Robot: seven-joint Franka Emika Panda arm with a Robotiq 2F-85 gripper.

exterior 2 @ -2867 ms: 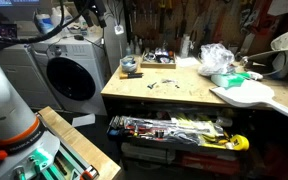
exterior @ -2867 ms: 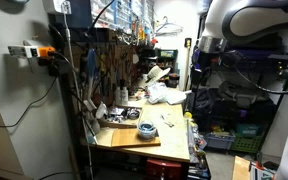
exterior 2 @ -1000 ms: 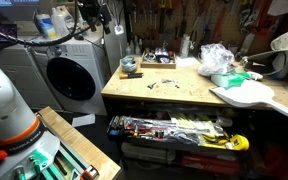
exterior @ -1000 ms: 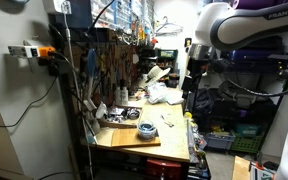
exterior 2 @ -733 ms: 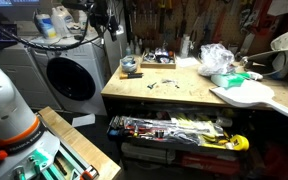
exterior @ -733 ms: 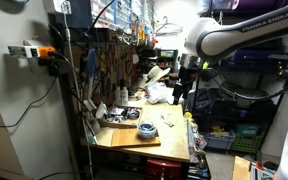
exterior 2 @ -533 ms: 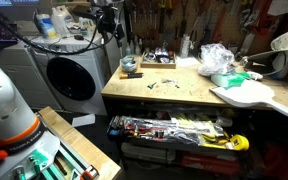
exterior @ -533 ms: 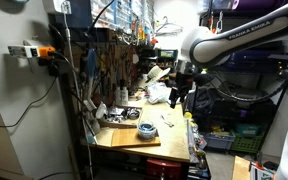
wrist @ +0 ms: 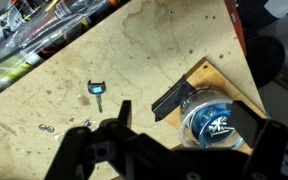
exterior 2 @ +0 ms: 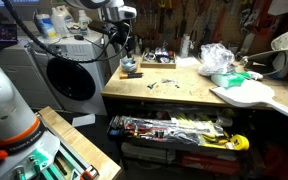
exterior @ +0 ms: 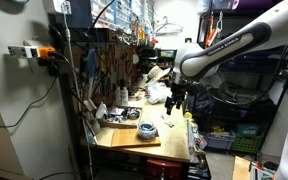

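- At left, on the plywood bench: small key with a blue-faced dark head, well apart from the jaws; leave undisturbed.
- Mid-frame: black block at the edge of a wooden board, just beside the round clear tub; keep the near jaw clear.
- At right: tub beneath the gripper, spread wide, empty, hovering; probably best to centre over it, then lower straight.

Exterior view: you look from far back along the pale wooden workbench from one end | exterior view: you face its long front, mid-range, slightly above | wrist view: close, steeply down | all three share the round clear tub on that bench.
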